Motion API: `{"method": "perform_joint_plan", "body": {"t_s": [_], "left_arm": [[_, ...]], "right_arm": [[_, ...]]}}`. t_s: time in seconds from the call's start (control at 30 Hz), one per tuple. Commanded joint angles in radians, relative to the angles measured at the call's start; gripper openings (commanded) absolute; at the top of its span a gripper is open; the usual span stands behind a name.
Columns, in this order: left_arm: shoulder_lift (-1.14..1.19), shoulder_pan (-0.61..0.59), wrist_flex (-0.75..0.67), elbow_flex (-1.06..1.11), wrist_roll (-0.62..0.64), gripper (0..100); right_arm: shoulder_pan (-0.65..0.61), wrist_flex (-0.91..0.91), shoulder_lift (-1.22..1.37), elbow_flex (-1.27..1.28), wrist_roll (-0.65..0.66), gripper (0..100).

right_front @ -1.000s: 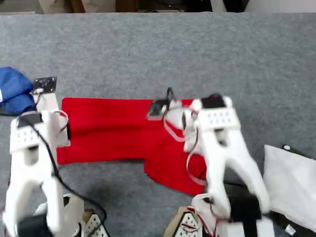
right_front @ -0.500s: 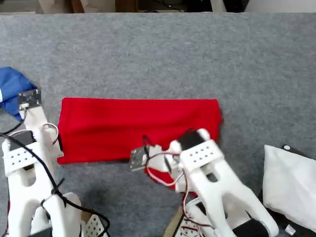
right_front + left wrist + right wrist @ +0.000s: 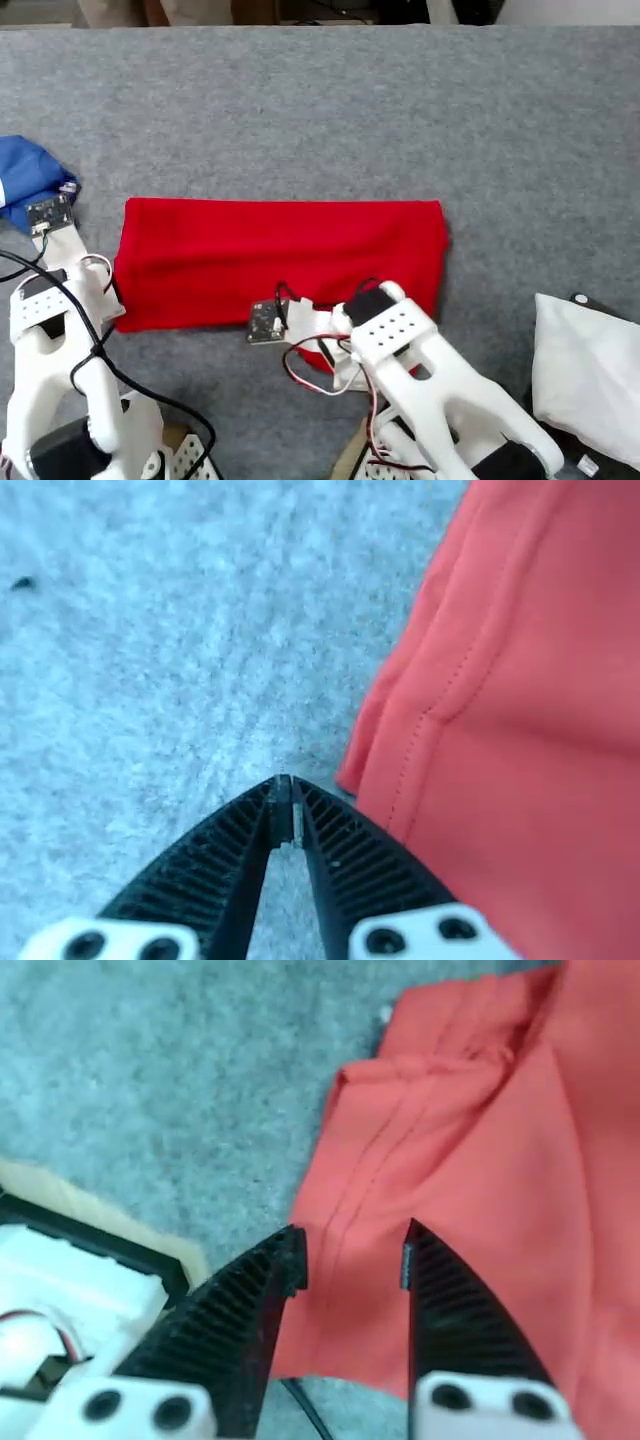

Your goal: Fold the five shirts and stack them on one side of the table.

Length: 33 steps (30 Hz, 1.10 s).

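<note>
Right claw (image 3: 352, 1250): open and empty, jaws parted just above a loose flap at the near edge of the red shirt (image 3: 280, 250).
Left claw (image 3: 283, 785): closed on nothing, tips together over the bare tabletop (image 3: 400, 110), just beside the shirt's left edge.
Red shirt: lies mid-tabletop as 1 long flat band, with the flap poking out from its near edge under the right arm.
Change: within 1 second the right arm has pulled back from the band's far edge to its near edge, and the left arm has drawn back off the cloth.
Meaning: the lengthwise fold looks laid; the flap probably needs tucking next.
Other shirts: a blue shirt (image 3: 25, 185) bunched at the left edge and a white shirt (image 3: 585, 375) at the right, so most of the 5 seem to remain.
</note>
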Motion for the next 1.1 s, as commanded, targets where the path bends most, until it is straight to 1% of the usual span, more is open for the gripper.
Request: {"method": "perform_joint_plan", "body": {"t_s": [0.0,0.1,0.23,0.47,0.5,0.6,0.67,0.83,0.97,1.07], "left_arm": [[0.004,-0.008,-0.017,-0.009,0.011,2],[0.002,-0.009,-0.037,-0.002,0.011,2],[0.002,-0.009,-0.038,0.000,0.011,2],[0.004,-0.009,-0.040,0.000,0.011,2],[0.004,-0.009,-0.040,0.000,0.011,2],[0.004,-0.011,-0.040,0.000,0.011,2],[0.004,-0.012,-0.040,0.000,0.011,2],[0.004,-0.012,-0.040,0.000,0.009,2],[0.004,-0.012,-0.040,0.000,0.008,2],[0.004,-0.012,-0.040,0.000,0.008,2]], "right_arm": [[-0.007,-0.072,0.007,0.031,-0.020,17.1],[-0.007,-0.146,0.099,0.051,-0.023,17.1],[-0.008,-0.146,0.223,-0.012,-0.069,17.1],[-0.008,-0.137,0.325,-0.038,-0.068,16.2],[-0.008,-0.138,0.332,-0.039,-0.068,14.3],[-0.004,-0.138,0.354,-0.047,-0.058,4.3],[-0.002,-0.133,0.374,-0.056,-0.048,0.5],[0.064,-0.117,0.426,-0.108,-0.052,0.5],[0.117,-0.110,0.389,-0.137,-0.049,0.5],[0.139,-0.018,0.358,-0.225,-0.028,0.5]]}}
